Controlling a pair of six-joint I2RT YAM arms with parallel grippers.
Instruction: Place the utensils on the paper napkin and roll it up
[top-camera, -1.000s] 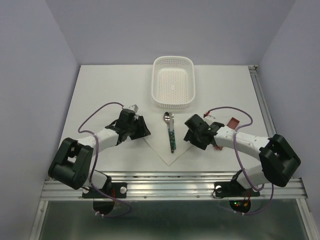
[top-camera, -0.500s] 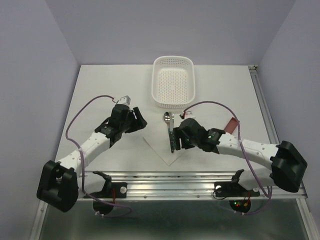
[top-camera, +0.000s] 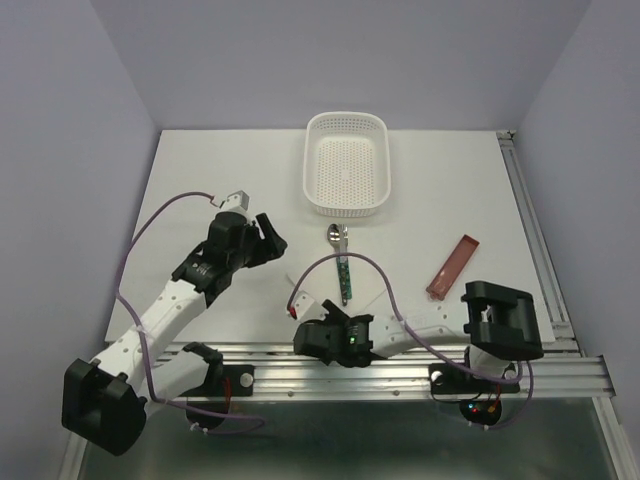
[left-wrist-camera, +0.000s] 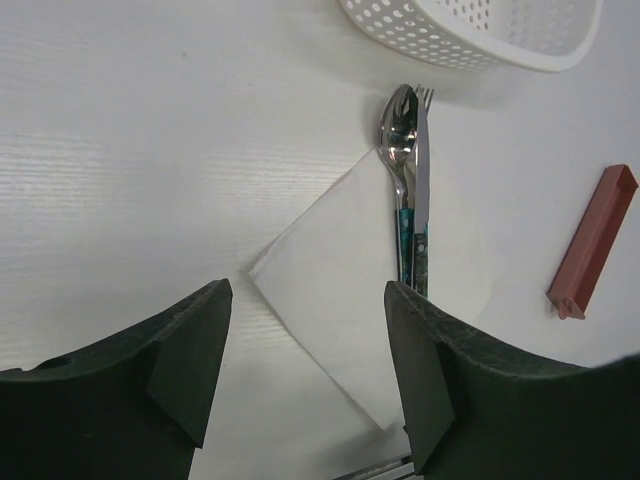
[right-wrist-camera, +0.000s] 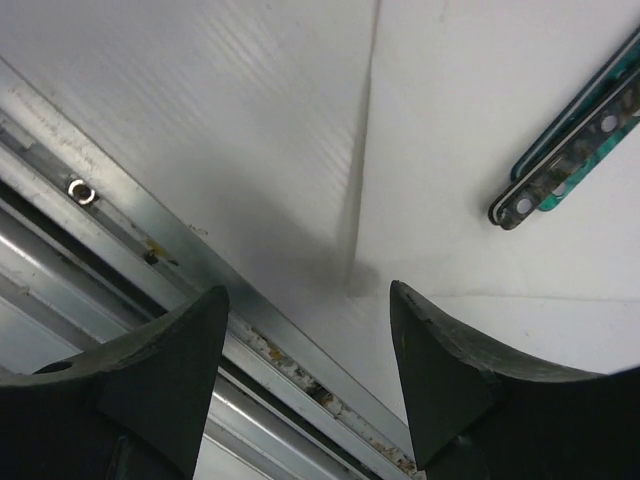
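Note:
The utensils lie side by side, a silver-bowled spoon (top-camera: 337, 236) (left-wrist-camera: 398, 120) with dark green handles (top-camera: 344, 282) (left-wrist-camera: 413, 250) (right-wrist-camera: 565, 155), resting on the paper napkin (top-camera: 318, 292) (left-wrist-camera: 345, 265) (right-wrist-camera: 470, 120), which is laid flat as a diamond. My left gripper (top-camera: 268, 240) (left-wrist-camera: 305, 300) hovers open to the left of the napkin, holding nothing. My right gripper (top-camera: 325, 338) (right-wrist-camera: 308, 300) is open and empty low over the napkin's near corner, by the table's front edge.
A white perforated basket (top-camera: 345, 205) (left-wrist-camera: 470, 55) stands just beyond the spoon. A red-brown oblong piece (top-camera: 452, 266) (left-wrist-camera: 592, 240) lies to the right of the napkin. The aluminium rail (top-camera: 400, 360) (right-wrist-camera: 150, 250) runs along the front edge under the right gripper.
The right arm swung from the napkin's right side across to its near corner at the front edge, uncovering the red-brown piece. The left gripper drew back up-left and opened wider.

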